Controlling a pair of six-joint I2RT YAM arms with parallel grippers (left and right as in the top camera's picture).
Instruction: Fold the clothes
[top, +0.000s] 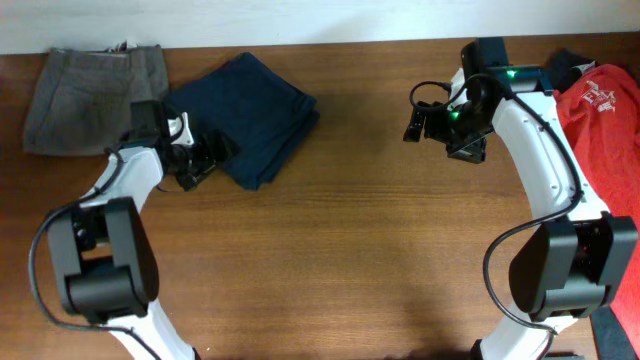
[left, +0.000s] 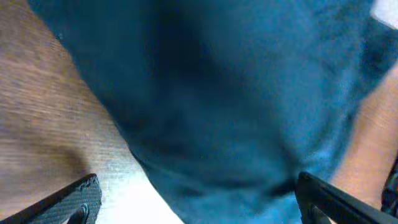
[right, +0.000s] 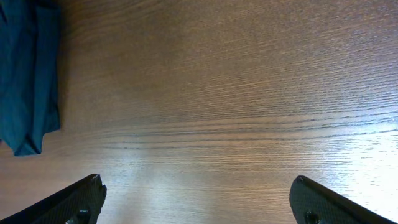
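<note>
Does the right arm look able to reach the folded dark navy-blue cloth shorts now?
Probably yes. Only bare brown wooden table lies between the right arm and the folded dark navy-blue cloth shorts; its jaws stand open and empty.

The table (top: 330, 250) lies open at centre and bottom; navy shorts (top: 255, 120) and grey shorts (top: 95, 95) block upper left, red shirt (top: 610, 120) the right edge.

Nothing can be read. The red T-shirt (top: 612, 115), lying at the right edge of the table (top: 330, 250), carries a white print, too small and blurred to make out.
</note>
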